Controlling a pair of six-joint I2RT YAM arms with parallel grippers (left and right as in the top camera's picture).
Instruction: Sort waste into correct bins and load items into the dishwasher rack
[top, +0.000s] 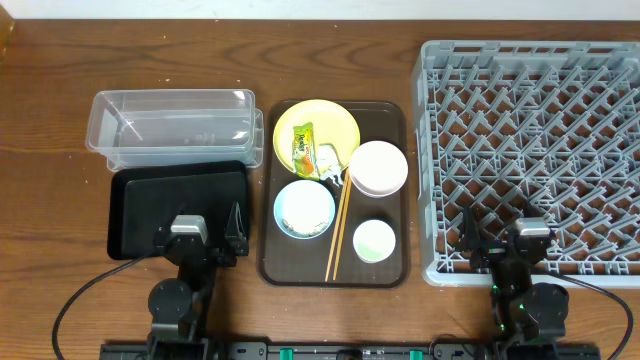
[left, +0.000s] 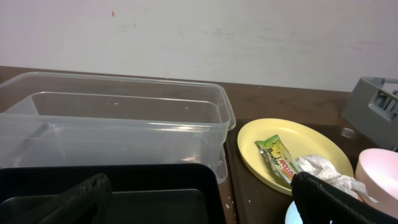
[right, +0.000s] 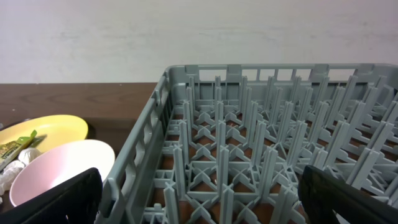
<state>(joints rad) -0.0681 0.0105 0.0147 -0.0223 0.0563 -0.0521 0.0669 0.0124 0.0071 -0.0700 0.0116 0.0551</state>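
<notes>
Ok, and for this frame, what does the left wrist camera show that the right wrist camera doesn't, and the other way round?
Only the left wrist view shows the clear tub and the black tray in front of it, both empty in the part seen. Only the right wrist view shows the inside of the dishwasher rack: rows of upright pegs, nothing loaded where visible. Both show the yellow plate with the snack wrapper on it, and the pinkish-white bowl. The left wrist view also catches one corner of the rack.

Grey rack (right: 205, 134) ahead; pink bowl (right: 57, 167) beside it.
</notes>
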